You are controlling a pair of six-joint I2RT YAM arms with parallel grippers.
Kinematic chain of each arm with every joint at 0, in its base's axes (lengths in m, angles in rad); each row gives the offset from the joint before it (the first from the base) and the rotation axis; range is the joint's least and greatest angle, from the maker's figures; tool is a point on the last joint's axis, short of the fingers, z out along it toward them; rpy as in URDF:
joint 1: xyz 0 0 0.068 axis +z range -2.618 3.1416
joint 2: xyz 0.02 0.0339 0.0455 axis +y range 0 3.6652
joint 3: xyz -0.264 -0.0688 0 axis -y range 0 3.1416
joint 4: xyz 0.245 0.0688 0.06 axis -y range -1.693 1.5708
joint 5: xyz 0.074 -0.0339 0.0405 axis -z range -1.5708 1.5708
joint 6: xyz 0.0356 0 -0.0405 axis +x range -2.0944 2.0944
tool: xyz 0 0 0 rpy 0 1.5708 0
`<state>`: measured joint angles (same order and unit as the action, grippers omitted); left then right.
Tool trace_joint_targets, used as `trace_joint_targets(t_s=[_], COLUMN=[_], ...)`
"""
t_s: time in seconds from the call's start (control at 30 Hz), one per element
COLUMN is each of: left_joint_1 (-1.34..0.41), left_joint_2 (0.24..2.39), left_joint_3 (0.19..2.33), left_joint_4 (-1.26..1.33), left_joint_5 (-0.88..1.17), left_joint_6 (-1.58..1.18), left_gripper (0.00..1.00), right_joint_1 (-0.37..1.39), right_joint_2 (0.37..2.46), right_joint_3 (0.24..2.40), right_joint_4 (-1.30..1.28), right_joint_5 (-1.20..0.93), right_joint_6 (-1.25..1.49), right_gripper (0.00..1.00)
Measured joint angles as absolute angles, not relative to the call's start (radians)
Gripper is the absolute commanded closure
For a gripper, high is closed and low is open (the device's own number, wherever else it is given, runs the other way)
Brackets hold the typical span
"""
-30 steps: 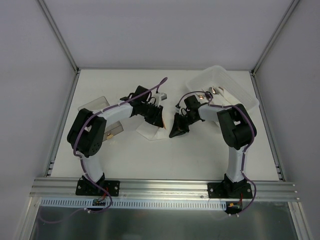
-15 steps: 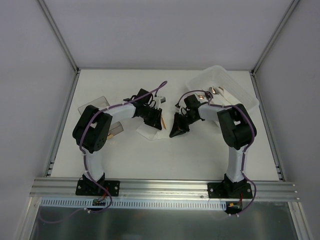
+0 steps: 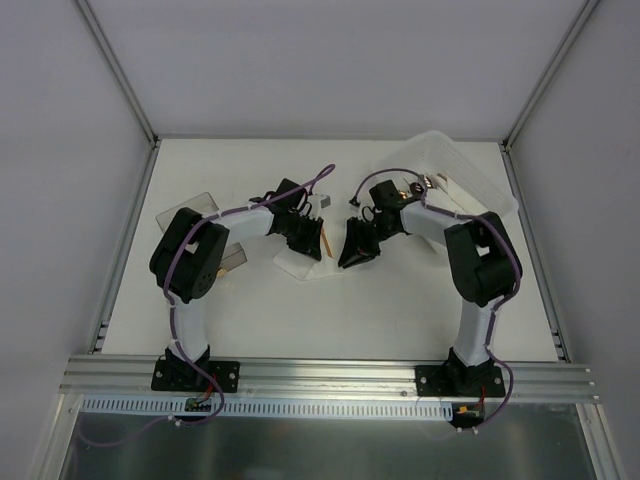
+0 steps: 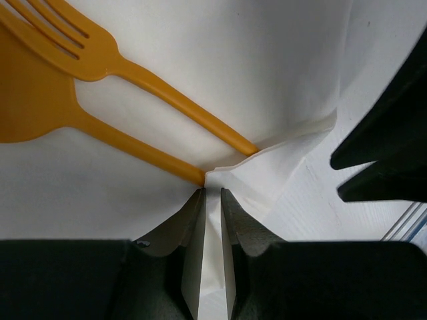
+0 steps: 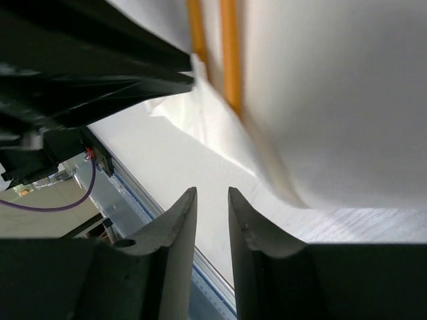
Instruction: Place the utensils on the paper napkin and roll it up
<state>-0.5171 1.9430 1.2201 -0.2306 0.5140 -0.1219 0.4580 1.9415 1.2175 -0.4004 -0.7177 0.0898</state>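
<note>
Pinching the paper napkin's [image 4: 220, 80] folded corner, the left end effector [image 4: 212, 220] sits just below the utensils [image 4: 127, 107].

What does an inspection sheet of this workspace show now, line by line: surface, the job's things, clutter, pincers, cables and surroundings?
Surface: white table, no spills seen.
Job's things: paper napkin lies flat with one corner lifted; orange fork and a second orange utensil lie on it, side by side.
Clutter: translucent white tray far right, holding small bits; smoky clear box at left.
Pincers: left pincer shut on the napkin's lifted corner; right pincer nearly closed, holding nothing, beside the napkin edge.
Cables: purple cable runs along each arm, clear of the napkin.
Surroundings: grey walls, aluminium rail at the near edge.
</note>
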Motion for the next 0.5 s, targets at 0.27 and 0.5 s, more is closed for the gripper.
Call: trace_joint_targets(t_s=[0.27, 0.5], left_joint_1=[-0.517, -0.517], left_joint_2=[1.950, 1.951], left_joint_3=[1.229, 1.229], left_joint_4=[-0.234, -0.234], left_joint_5=[0.510, 0.505], left_joint_6=[-0.123, -0.123], left_gripper=[0.85, 0.85], right_joint_1=[0.450, 0.410], right_joint_2=[1.829, 1.829], right_joint_3=[1.259, 1.261], right_joint_4=[-0.471, -0.517], right_joint_5=[-0.600, -0.414], right_joint_6=[0.029, -0.002], right_gripper=[0.53, 0.26])
